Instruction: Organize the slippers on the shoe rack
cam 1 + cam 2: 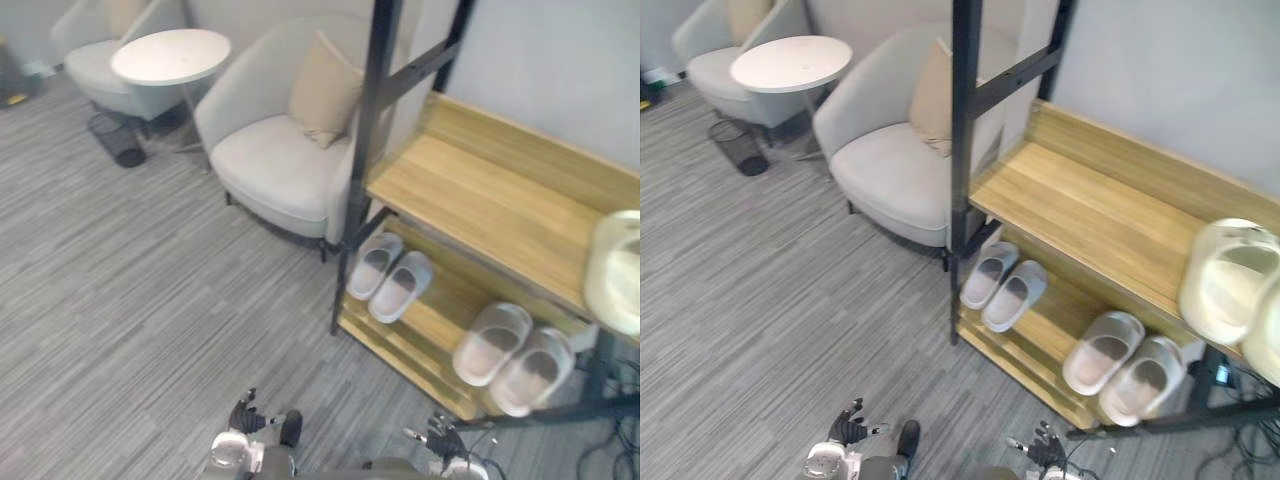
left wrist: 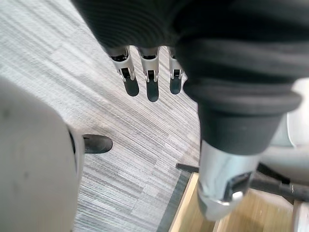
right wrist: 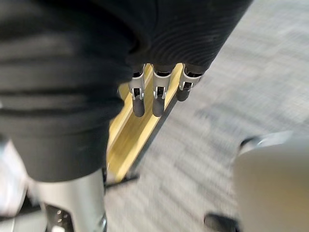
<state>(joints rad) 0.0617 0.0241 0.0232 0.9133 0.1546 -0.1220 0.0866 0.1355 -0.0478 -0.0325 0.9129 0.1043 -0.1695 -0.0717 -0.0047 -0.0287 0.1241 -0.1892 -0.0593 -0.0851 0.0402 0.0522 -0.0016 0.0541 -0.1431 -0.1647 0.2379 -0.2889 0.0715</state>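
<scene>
looking down on a wooden shoe rack [image 1: 480,190] with a black frame. holds grey slippers [image 1: 400,285] on the lower shelf by the left post, with a second grey pair [image 1: 490,345] further right, each set side by side, likely sorted already. carries cream slippers [image 1: 1230,280] at the upper shelf's right end. shows left robot hand [image 2: 152,87] and right robot hand [image 3: 158,99] hanging low over the carpet [image 1: 150,300], fingers straight and apart, holding nothing, seemingly idle.
</scene>
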